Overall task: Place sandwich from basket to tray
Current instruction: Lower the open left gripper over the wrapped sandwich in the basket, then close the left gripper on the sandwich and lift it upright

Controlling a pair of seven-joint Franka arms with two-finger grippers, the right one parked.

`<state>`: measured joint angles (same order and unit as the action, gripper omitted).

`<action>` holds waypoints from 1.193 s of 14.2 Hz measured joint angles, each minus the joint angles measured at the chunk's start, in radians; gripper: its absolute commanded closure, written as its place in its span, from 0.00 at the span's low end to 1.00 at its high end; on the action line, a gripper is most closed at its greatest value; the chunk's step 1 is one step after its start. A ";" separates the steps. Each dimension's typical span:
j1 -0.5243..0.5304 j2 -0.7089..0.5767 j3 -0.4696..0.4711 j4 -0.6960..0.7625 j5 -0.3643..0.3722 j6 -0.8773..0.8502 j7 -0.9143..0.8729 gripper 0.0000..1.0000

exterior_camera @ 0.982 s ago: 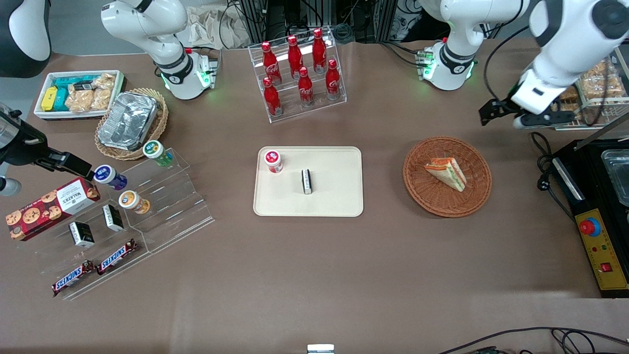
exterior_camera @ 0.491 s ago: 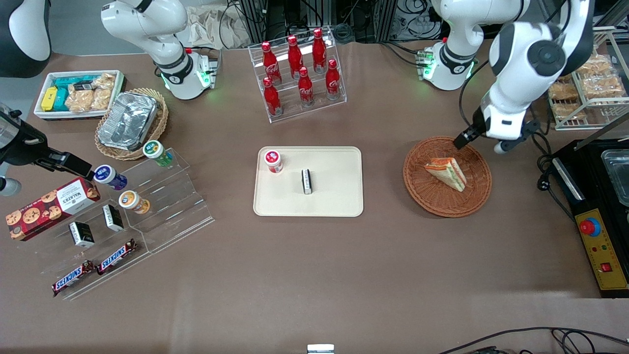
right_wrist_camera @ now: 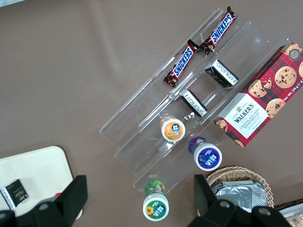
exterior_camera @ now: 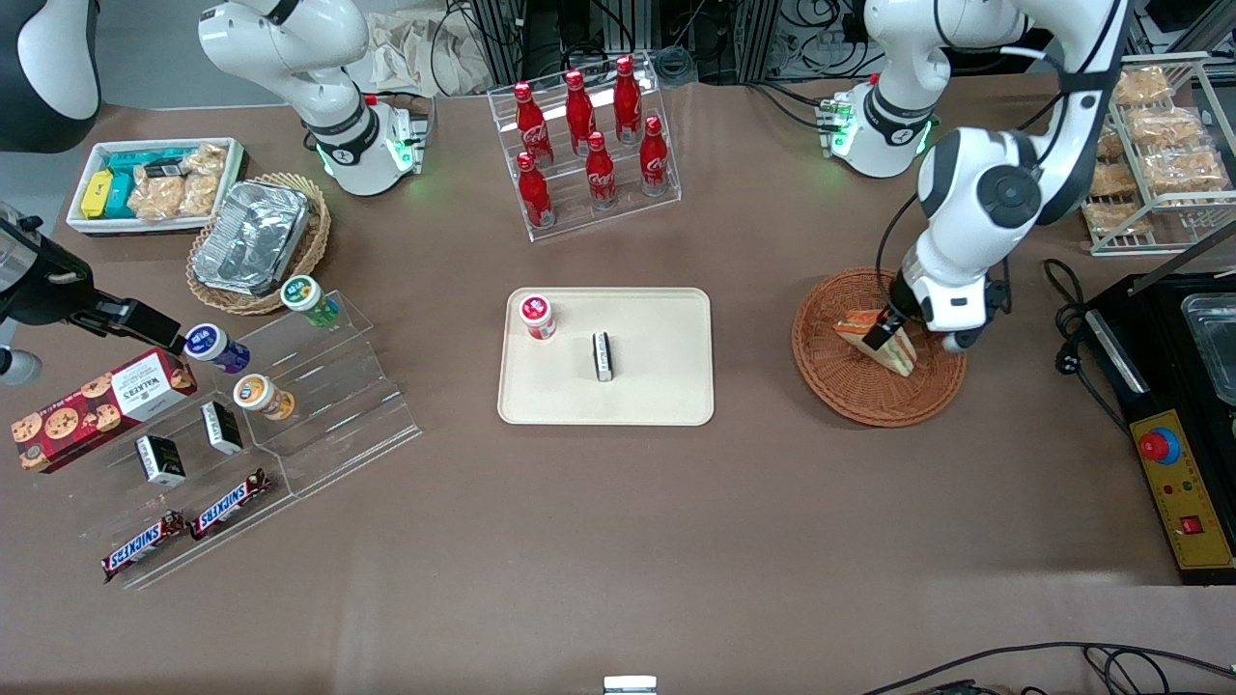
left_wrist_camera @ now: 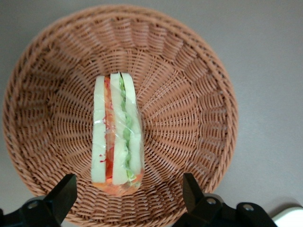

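Gripper (left_wrist_camera: pixel 128 198) hovered wide open above sandwich (left_wrist_camera: pixel 116 130) in basket (left_wrist_camera: pixel 189 90), still unheld; slick wrap could slip if jaws closed off-centre.

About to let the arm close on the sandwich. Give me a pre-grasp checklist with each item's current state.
1. Gripper open: ok, fingers spread wide in the wrist view.
2. Gripper over the sandwich: ok, it hangs above the basket, and the wedge's end shows between the fingers.
3. Sandwich lying free in the basket: ok, nothing else is in there.
4. Fingers low enough to grip: not yet, they are still above the wedge.
5. Room on the tray: ok, a red-capped jar sits toward the parked arm's end, a small black box in the middle, and the rest is bare.
6. Path from basket to tray: ok, only bare table between them.
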<state>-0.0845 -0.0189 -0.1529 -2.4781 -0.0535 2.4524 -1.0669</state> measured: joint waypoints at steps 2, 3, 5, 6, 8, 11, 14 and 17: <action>-0.006 0.026 0.000 -0.004 0.026 0.011 -0.022 0.01; -0.007 0.033 0.000 -0.007 0.048 0.018 -0.037 0.01; -0.008 0.041 0.000 -0.014 0.073 0.032 -0.061 0.01; -0.009 0.042 0.000 -0.016 0.075 0.033 -0.064 0.01; -0.010 0.044 0.000 -0.020 0.084 0.036 -0.067 0.07; -0.010 0.064 0.001 -0.035 0.133 0.085 -0.117 0.48; -0.010 0.074 0.001 -0.037 0.146 0.100 -0.141 1.00; -0.009 0.072 0.004 -0.028 0.148 0.101 -0.143 1.00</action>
<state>-0.0940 0.0527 -0.1486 -2.5064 0.0947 2.5538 -1.2096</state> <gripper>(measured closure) 0.674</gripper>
